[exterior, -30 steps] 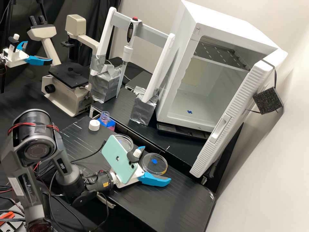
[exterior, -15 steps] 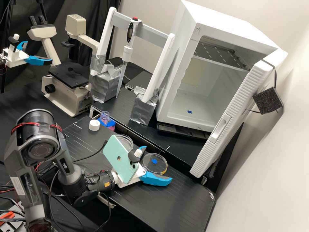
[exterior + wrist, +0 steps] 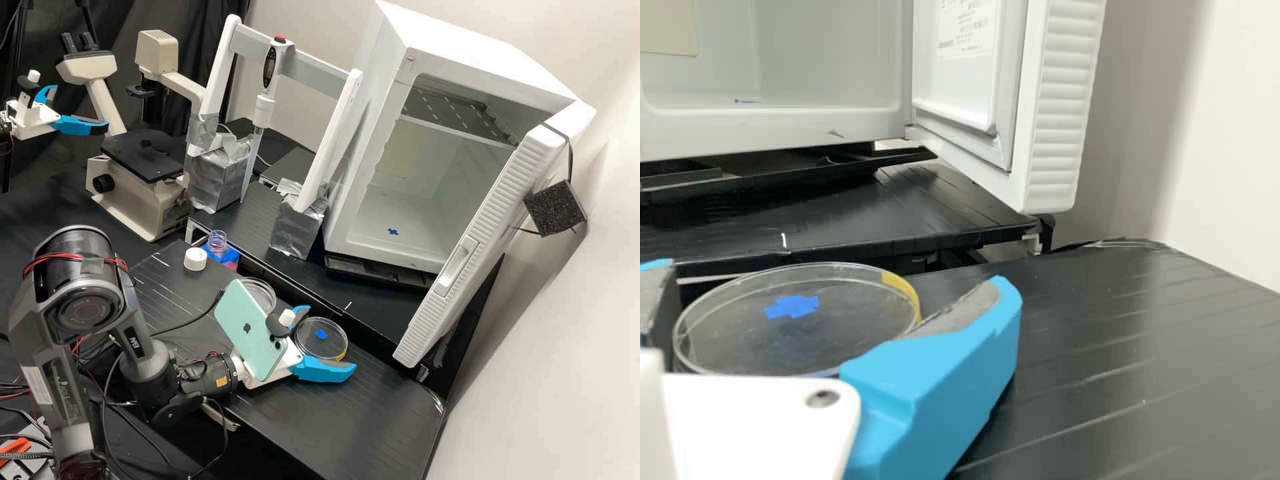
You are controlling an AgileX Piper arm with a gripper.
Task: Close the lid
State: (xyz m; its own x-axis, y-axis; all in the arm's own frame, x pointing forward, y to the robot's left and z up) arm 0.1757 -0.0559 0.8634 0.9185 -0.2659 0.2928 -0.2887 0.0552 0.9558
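High view: blue-marked clear round piece (image 3: 310, 347) sits low over the bench (image 3: 380, 420), between the two fingers of the gripper (image 3: 328, 338). Can't tell if it's a bare lid or a lid on its base, or if it's resting on the bench.

Gripper is spread wide, one finger each side of the piece. Wrist view has the rim right next to the fingers' inner faces; contact and any actual hold, can't tell.

Phone (image 3: 250, 330) rides on the gripper's mount and partly covers a second clear dish (image 3: 265, 291) behind it. Raised black shelf (image 3: 363, 303) edge runs just behind the piece, so that side is tight. White cap (image 3: 195, 259) is on the bench beside an uncapped bottle (image 3: 217, 242) in a blue holder (image 3: 231, 255). White cabinet (image 3: 367, 133) stands on the shelf, door (image 3: 480, 247) swung open.
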